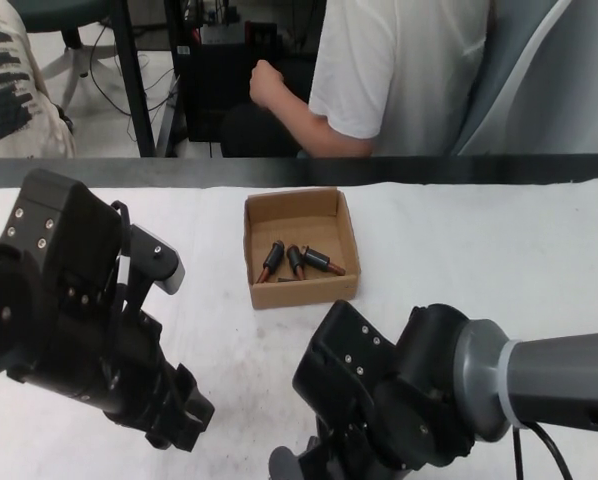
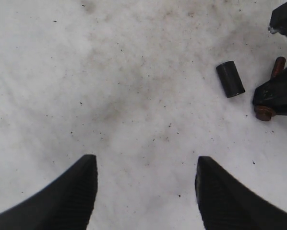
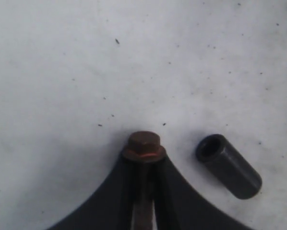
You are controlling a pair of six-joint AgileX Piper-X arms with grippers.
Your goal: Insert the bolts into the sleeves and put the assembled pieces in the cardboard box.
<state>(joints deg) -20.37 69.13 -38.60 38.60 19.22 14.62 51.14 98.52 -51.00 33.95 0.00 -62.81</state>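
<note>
- The left gripper (image 2: 146, 165) hangs low over the white bench cover (image 2: 110, 72), at about 8 o'clock from the cardboard box (image 1: 350, 240). Its fingers are spread wide with nothing between them.
- The cardboard box sits mid-bench toward 12 o'clock. Three assembled pieces (image 1: 297, 260) lie inside it, close to its 6 o'clock wall.
- The black sleeve (image 3: 228, 166) lies on its side on the cover between the two grippers. It is just beside the bolt (image 3: 143, 143) and touches neither the bolt nor either gripper.
- The right gripper (image 3: 144, 165) is at roughly 6 o'clock from the box. It is clamped tight on the shank of the rusty bolt, with the head poking out past the fingertips. In the left wrist view the threaded end (image 2: 278, 67) shows clear on the other side.
- The step in hand looks like joining the last pair, so the free left gripper should fetch the sleeve.
- A good grasp would pinch the sleeve across its round outside near one end, leaving the bore open. The fingers should close squarely, since a smooth cylinder will likely roll or squirt out of a skewed grip.
- The sleeve should be lifted clear before mating, with the bore lined up on the threaded end, not the head.
- The sleeve should go on slowly. The right fingers sit mid-shank and will probably stop it short, so a regrip nearer the head may be needed.
</note>
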